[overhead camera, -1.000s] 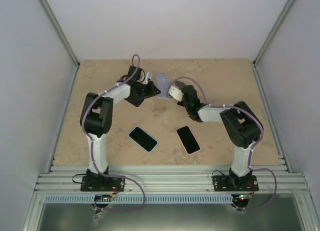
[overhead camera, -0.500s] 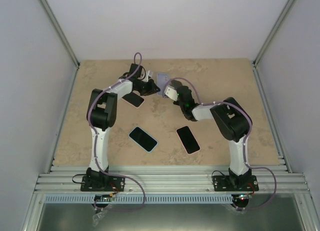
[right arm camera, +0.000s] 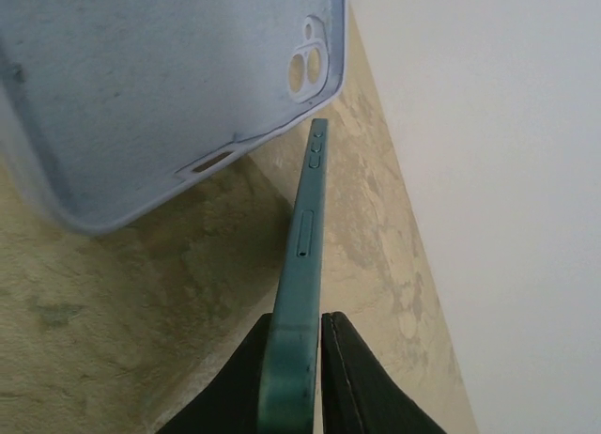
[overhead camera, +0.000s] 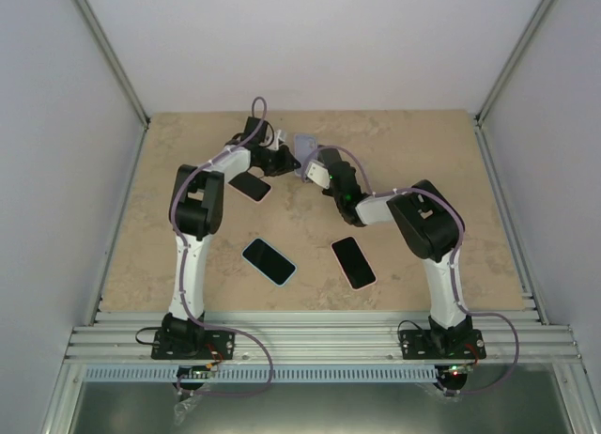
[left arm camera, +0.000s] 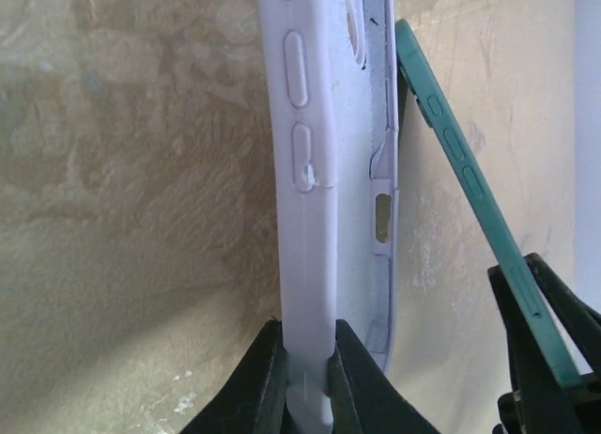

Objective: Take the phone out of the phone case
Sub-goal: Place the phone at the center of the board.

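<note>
Left gripper (left arm camera: pixel 308 370) clamps lilac phone case (left arm camera: pixel 324 115), empty; right gripper (right arm camera: pixel 299 364) clamps slim teal phone (right arm camera: pixel 308 227), tilted just beside it, over far middle of table (overhead camera: pixel 423 171). Count: one case, four phones. Three lie flat: dark phone (overhead camera: pixel 252 186), blue-rimmed phone (overhead camera: pixel 269 261), pale-rimmed phone (overhead camera: pixel 353 262).

Table (overhead camera: pixel 423 171): beige, marbled.
Blue-edged phone (overhead camera: pixel 269 261): flat, screen up, near left of centre.
Pale-edged phone (overhead camera: pixel 354 262): flat, screen up, to its right, apart.
Back phone (overhead camera: pixel 250 185): dark, flat, farther back.
Rails (overhead camera: pixel 319 335): metal, along the near edge.
</note>
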